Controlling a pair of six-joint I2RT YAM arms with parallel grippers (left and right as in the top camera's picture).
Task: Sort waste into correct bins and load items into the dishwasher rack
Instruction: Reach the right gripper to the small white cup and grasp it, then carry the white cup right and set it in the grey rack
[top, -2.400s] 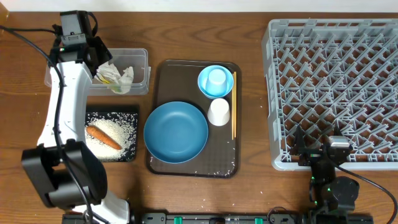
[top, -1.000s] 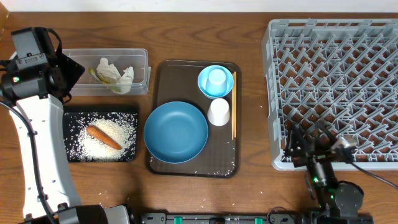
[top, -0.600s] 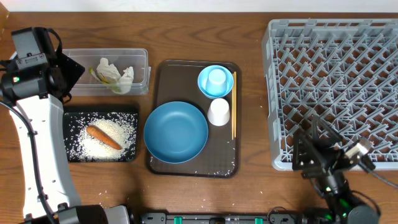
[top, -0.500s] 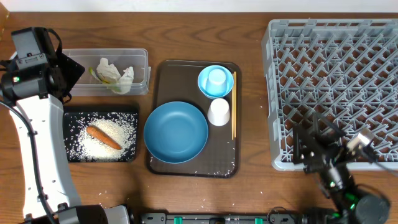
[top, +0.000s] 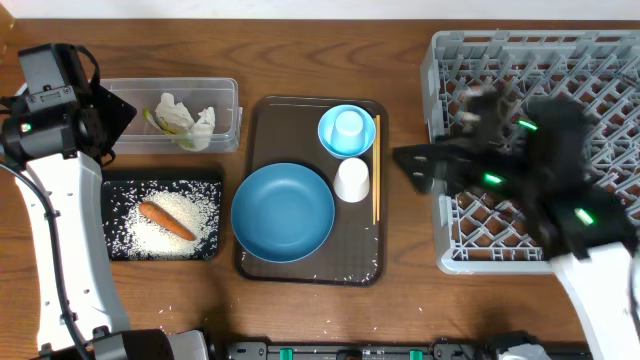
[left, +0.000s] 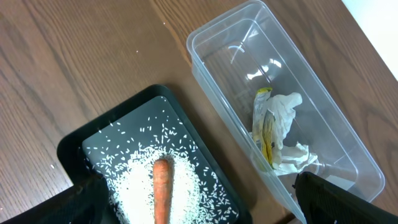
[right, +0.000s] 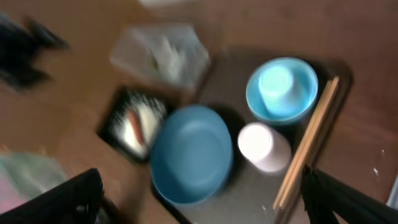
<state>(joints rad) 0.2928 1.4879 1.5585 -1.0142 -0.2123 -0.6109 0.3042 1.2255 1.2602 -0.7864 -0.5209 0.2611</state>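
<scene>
Your left gripper hangs wide open and empty by the clear tub. The tub holds the tissue and wrapper, and the carrot lies on rice in the black tray, slanting from far-left to near-right, so the waste looks sorted. The chopsticks lie straight along the brown tray's right edge, pointing away from you. Your blurry right gripper is wide open and empty by the rack, and I think it is there to reach for the dishes.

brown serving tray, wooden table
</scene>
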